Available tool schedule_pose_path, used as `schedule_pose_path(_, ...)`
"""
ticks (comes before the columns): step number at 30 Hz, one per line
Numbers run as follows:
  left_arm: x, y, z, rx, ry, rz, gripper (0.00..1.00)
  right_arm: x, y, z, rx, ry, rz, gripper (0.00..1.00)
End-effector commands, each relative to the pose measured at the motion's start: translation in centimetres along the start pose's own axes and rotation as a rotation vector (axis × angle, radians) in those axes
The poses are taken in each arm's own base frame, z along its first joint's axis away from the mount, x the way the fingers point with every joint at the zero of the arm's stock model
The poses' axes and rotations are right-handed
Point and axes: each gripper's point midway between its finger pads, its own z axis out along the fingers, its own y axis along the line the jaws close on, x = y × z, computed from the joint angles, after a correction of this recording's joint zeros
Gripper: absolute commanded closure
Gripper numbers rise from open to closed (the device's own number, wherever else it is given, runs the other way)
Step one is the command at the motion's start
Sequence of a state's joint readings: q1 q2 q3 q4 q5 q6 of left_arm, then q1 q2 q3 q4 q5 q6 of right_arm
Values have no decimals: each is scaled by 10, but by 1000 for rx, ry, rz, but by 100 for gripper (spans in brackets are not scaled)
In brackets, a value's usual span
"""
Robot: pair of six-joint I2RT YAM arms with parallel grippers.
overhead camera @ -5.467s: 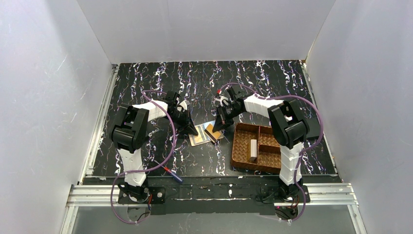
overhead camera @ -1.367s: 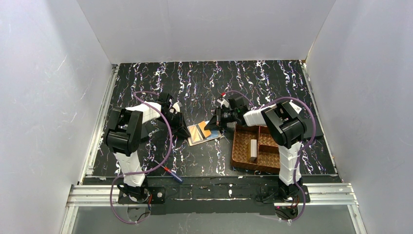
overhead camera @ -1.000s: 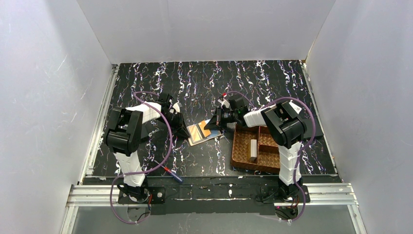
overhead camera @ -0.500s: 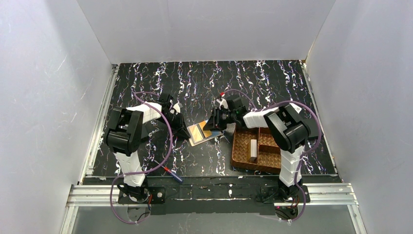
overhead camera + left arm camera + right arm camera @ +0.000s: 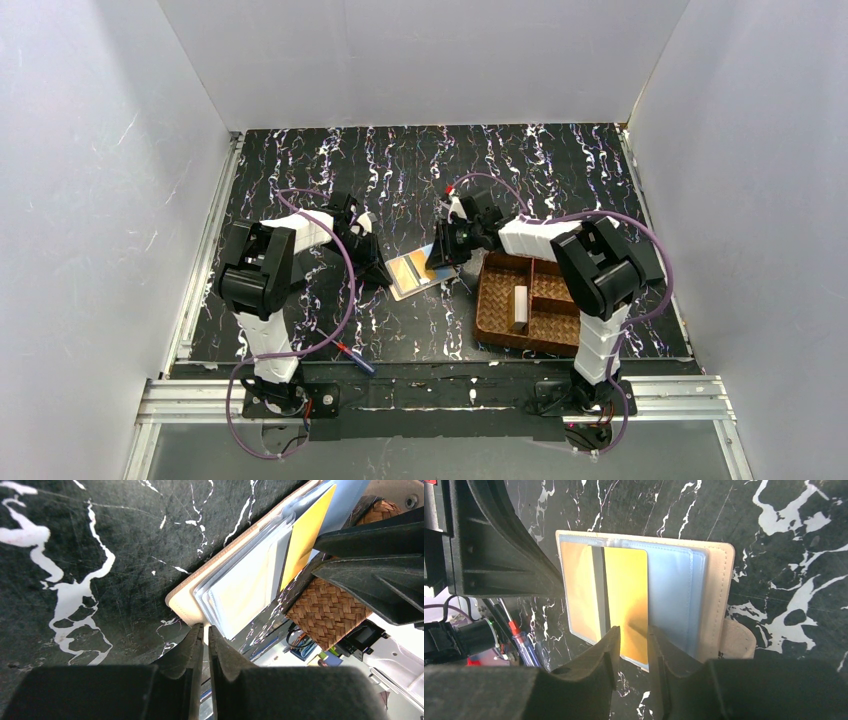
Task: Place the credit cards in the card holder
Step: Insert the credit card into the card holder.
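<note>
on marbled table (image 5: 330,160), right pincer (image 5: 634,629) hangs part-open over yellow card (image 5: 626,595) on card holder (image 5: 716,595), left pincer (image 5: 205,627) shut beside it.

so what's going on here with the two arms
The card holder lies open. The left gripper, shut, sits at one edge of it and seems to be steadying it. The right gripper is over a yellow card that looks partly tucked into the holder, jaws slightly apart. A woven basket stands to the right.

Plain white walls (image 5: 420,60), black marbled tabletop (image 5: 400,160), aluminium rail (image 5: 430,395)
</note>
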State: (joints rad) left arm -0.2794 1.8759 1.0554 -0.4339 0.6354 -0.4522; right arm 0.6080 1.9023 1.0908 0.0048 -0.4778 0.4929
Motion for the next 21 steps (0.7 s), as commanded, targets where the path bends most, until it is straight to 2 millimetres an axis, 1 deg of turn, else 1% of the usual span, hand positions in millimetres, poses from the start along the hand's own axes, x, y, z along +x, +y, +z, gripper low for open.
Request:
schedule_pose_path(1, 17, 17, 9, -55, 59, -15, 92, -2, 11, 10, -39, -6, -22, 68)
schedule_pose_path(6, 18, 17, 9, -57, 57, -17, 93, 1, 18, 18, -95, -2, 17, 69)
schedule_pose_path(13, 19, 17, 9, -58, 53, -15, 95, 5, 49, 30, -215, 14, 26, 69)
schedule_pose_path(18, 19, 17, 7, -61, 49, -11, 96, 8, 56, 29, -249, 24, 24, 67)
schedule_pose_path(21, 19, 16, 7, -59, 48, -9, 96, 3, 59, 26, -252, 15, 8, 66)
